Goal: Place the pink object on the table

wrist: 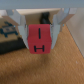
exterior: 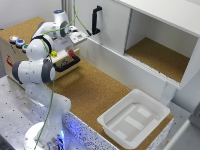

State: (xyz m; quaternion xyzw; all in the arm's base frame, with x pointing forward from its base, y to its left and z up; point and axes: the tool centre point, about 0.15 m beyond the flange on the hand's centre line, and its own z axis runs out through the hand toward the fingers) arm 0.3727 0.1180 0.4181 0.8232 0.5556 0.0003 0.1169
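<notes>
The pink object is a small pinkish-red cube with black marks on its faces. In the wrist view it sits between my two fingers, which press on its sides. My gripper is shut on it and holds it high above the speckled cork table. In the exterior view the gripper is at the far left of the table, with the pink object showing as a small red spot at its tip.
A black handle lies right below the gripper. A cork-topped box with coloured buttons stands at the exterior view's left. A white tray sits at the table's near right. A white cabinet with a cork floor runs along the back.
</notes>
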